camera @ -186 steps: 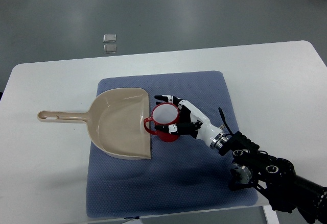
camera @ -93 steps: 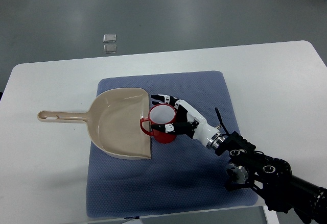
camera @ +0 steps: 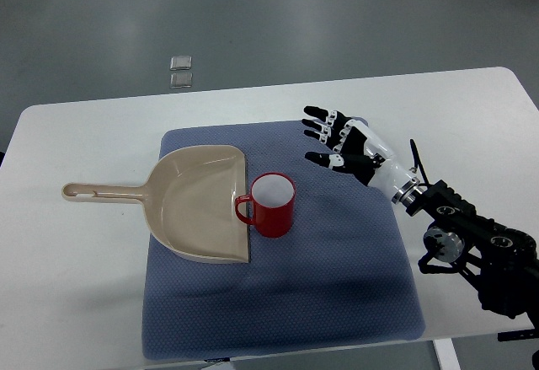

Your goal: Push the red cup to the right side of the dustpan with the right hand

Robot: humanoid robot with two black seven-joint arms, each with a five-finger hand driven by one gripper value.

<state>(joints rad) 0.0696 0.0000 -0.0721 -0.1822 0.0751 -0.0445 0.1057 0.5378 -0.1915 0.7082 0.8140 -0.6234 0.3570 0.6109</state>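
Note:
The red cup stands upright on the blue mat, its white inside showing and its handle touching the right edge of the beige dustpan. My right hand is up and to the right of the cup, well apart from it, with the fingers spread and holding nothing. Its arm comes in from the lower right. The left arm does not show.
The dustpan's long handle points left over the white table. Two small clear squares lie on the grey floor beyond the table's far edge.
My right hand has let go of the cup and drawn back up and to the right. The cup stays beside the dustpan's right edge.

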